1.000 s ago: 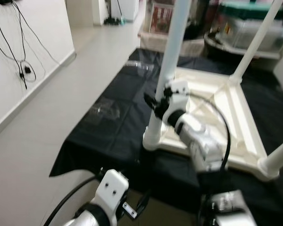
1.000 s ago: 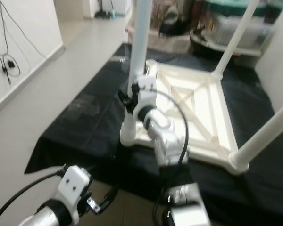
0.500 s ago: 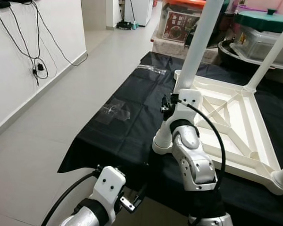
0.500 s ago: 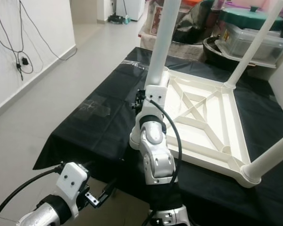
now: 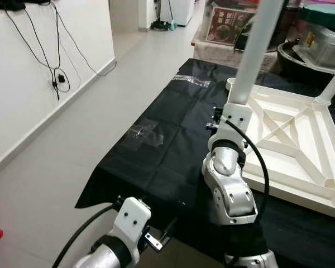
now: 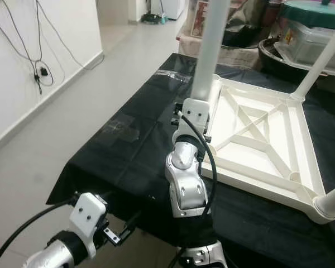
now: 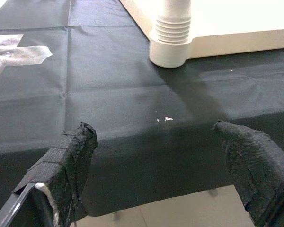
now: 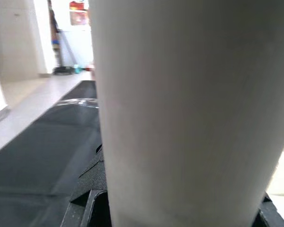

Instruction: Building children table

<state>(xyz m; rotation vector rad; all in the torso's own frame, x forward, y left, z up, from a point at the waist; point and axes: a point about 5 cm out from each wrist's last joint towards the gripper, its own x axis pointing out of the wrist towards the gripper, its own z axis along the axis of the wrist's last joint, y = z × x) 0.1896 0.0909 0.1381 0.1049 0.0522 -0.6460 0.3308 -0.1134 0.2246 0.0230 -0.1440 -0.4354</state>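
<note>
on the black cloth [image 5: 156, 151] spread over a raised table top, the white children's table [image 6: 257, 139] lies upside down, underside frame and cross braces facing up. white legs stand upright from its corners: the near-left leg [image 6: 209, 50] rises from the corner closest to the robot's right arm, a second leg [image 6: 318, 56] rises from the far corner, and a third leg [image 6: 330, 205] shows at the near-right corner.

the right gripper [image 5: 226, 114] is raised in front of the robot and sits at the near-left leg, low on it, just above the frame. in the right wrist view the leg [image 8: 189, 113] stands directly between the two black fingers [image 8: 87, 198], one on each side; the gripper is clamped around this leg.

the left gripper [image 7: 161, 165] is held low at the near edge of the cloth, apart from the table. its two cloth-wrapped fingers [image 7: 66, 165] are spread wide with nothing between them. in the left wrist view, the threaded base of a leg [image 7: 170, 40] sits in its socket at a frame corner, well ahead of the fingers.

clear tape strips [image 5: 142, 134] lie on the cloth to the left of the table. storage boxes [image 5: 229, 22] stand beyond the far edge of the cloth, and black cables [image 5: 56, 72] hang on the white wall at left.
</note>
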